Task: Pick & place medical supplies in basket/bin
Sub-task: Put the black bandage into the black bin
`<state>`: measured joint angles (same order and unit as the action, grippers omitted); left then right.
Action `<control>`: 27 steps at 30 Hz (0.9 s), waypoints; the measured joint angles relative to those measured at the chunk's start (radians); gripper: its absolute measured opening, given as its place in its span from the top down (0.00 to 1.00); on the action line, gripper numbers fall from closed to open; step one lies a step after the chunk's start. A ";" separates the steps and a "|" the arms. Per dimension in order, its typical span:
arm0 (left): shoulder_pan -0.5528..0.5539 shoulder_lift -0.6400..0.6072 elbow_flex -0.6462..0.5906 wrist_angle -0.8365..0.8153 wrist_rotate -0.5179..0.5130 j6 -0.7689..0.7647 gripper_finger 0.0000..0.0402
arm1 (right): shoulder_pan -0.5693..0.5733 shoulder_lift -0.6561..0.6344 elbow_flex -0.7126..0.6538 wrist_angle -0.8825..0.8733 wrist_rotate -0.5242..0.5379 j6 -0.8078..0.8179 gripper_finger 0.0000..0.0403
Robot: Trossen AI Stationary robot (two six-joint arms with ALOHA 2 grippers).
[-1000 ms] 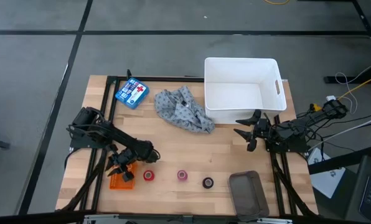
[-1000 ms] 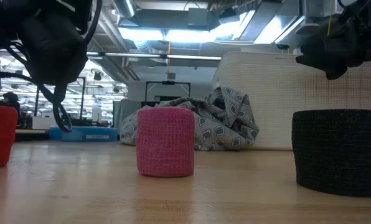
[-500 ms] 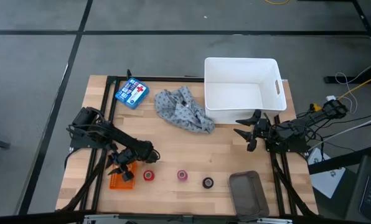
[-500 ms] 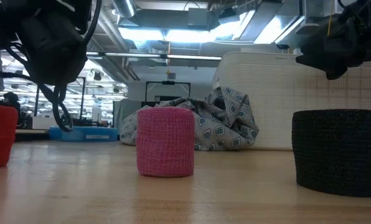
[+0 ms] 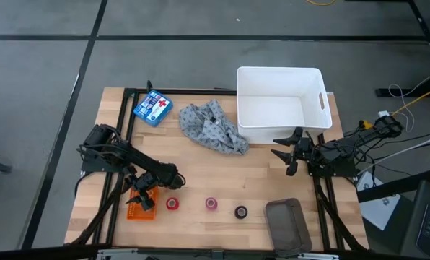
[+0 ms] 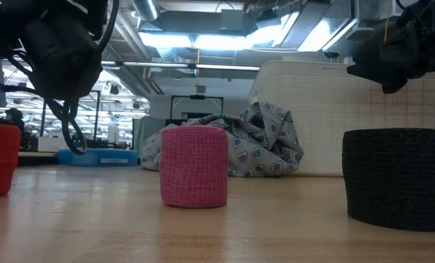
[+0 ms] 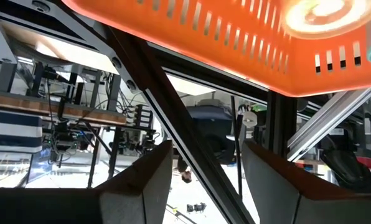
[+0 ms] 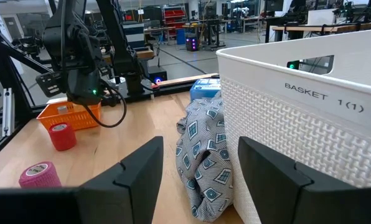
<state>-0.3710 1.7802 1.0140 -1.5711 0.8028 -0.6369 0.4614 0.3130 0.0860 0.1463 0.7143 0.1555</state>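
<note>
The orange basket (image 5: 138, 209) sits at the table's near left. A pale yellowish piece (image 7: 314, 14) glows inside it. My left gripper (image 5: 144, 196) hangs just over the basket's left edge, open (image 7: 204, 149), with nothing between its fingers. To the basket's right, a red roll (image 5: 172, 204), a pink roll (image 5: 211, 204) and a black roll (image 5: 241, 211) stand in a row on the wood. The grey patterned cloth (image 5: 211, 128) lies crumpled against the white bin (image 5: 280, 105) at the far right. My right gripper (image 5: 286, 155) waits open near the bin's near wall (image 8: 198, 146).
A blue box with a red cross (image 5: 152, 108) lies at the far left. A dark grey tray (image 5: 283, 224) sits at the near right edge. Bare wood lies between the cloth and the row of rolls.
</note>
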 joint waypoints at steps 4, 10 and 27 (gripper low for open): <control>0.000 -0.005 0.001 0.000 0.000 -0.007 0.53 | 0.000 0.000 0.000 0.000 0.000 0.000 0.48; 0.000 -0.092 0.012 0.000 -0.008 -0.035 0.53 | 0.000 0.000 0.000 0.000 0.000 0.000 0.48; -0.159 -0.643 0.313 0.459 -1.535 -0.169 0.53 | 0.000 0.000 0.000 -0.002 0.000 0.002 0.48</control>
<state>-0.5303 1.1376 1.3272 -1.1123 -0.7325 -0.8057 0.4614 0.3130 0.0860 0.1445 0.7142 0.1578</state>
